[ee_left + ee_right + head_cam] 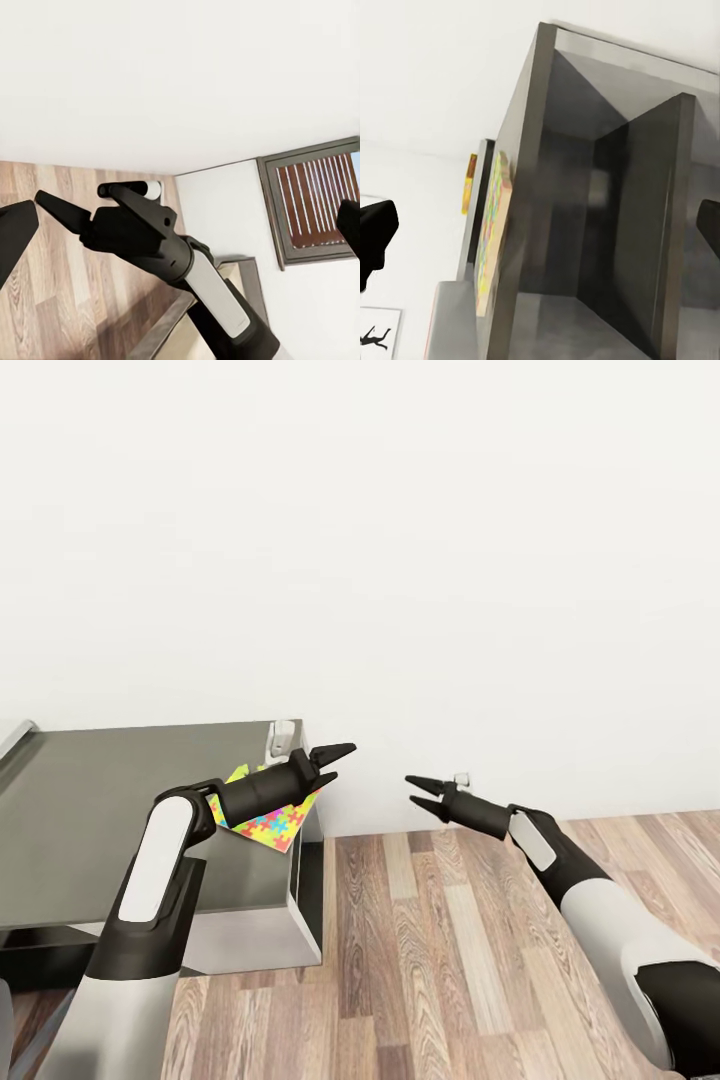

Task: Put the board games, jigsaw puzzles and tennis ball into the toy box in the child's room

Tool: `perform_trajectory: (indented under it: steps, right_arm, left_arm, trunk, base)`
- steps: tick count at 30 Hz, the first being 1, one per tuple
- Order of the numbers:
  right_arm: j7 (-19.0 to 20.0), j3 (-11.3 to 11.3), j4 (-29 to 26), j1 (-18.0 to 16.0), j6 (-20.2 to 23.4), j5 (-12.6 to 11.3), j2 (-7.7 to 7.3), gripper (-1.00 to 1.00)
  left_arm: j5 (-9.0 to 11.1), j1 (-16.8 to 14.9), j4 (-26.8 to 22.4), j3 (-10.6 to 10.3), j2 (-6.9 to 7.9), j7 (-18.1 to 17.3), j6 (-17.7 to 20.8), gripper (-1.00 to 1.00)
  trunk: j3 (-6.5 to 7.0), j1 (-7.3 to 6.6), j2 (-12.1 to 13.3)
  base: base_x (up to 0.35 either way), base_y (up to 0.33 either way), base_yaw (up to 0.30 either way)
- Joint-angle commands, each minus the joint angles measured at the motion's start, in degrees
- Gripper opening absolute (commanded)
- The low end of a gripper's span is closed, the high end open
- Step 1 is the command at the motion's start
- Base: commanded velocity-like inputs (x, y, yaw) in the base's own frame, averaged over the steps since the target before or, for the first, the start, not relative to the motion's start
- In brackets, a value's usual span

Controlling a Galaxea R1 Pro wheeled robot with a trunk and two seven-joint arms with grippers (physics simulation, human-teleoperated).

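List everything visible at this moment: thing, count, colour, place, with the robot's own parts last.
jigsaw puzzle: one, multicoloured, on the desk's near right corner, partly behind the left arm.
desk: one, dark-grey top, at left against the wall.
floor: wood planks, to the right of the desk.
wall: white, behind everything.
window: one, slatted, in the left wrist view.
left gripper: black, jaws open, past the desk corner.
right gripper: black, jaws open, above the floor.

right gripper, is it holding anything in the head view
No: the right gripper hangs open and empty above the wood floor, apart from the jigsaw puzzle on the table.
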Motion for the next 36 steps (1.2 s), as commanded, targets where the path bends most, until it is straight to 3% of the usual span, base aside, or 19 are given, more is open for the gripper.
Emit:
perform_trajectory:
  steps: [1, 17, 36]
  right_arm:
    - [-0.2, 0.2, 0.0, -0.1, 0.3, -0.5, -0.1, 1.0]
    - [-0.7, 0.1, 0.1, -0.4, 0.3, -0.6, -0.14, 1.0]
    - [-0.7, 0.0, 0.1, -0.4, 0.3, -0.6, -0.14, 1.0]
  left_arm:
    - [0.6, 0.0, 0.0, 0.0, 0.0, 0.6, 0.2, 1.0]
    - [0.6, 0.0, 0.0, 0.0, 0.08, 0.4, 0.3, 1.0]
    - [0.6, 0.0, 0.0, 0.1, 0.23, 0.4, 0.8, 1.0]
  trunk:
    - [-0.04, 0.0, 0.0]
    - [-0.04, 0.0, 0.0]
    - [-0.04, 0.0, 0.0]
  base:
    - [0.0, 0.0, 0.0]
    - [0.0, 0.0, 0.011]
    - [0.0, 0.0, 0.205]
